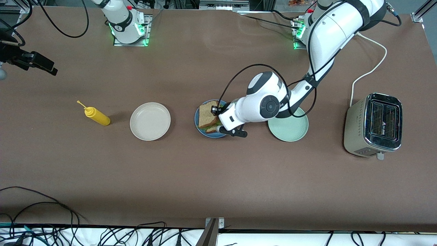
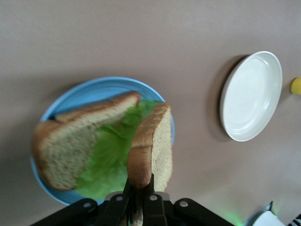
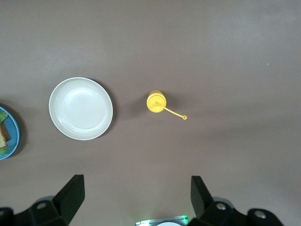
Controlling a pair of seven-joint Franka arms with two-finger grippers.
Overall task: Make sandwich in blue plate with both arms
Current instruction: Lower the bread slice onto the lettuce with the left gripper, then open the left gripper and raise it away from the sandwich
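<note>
The blue plate (image 1: 210, 135) lies mid-table, between two other plates. On it one slice of brown toast (image 2: 70, 141) lies under a ruffled green lettuce leaf (image 2: 108, 160). My left gripper (image 1: 215, 111) hangs low over the plate, shut on the crust of a second slice (image 2: 151, 141), which stands on edge above the lettuce. In the left wrist view the black fingers (image 2: 151, 190) pinch that crust. My right gripper (image 1: 41, 65) waits in the air over the right arm's end of the table, open and holding nothing (image 3: 136, 193). The blue plate's rim (image 3: 11, 134) shows in the right wrist view.
A beige-white plate (image 1: 150, 121) and a yellow squeeze bottle (image 1: 97, 116) sit toward the right arm's end. A pale green plate (image 1: 290, 131) lies partly under the left arm. A silver toaster (image 1: 374, 124) with a white cord stands at the left arm's end.
</note>
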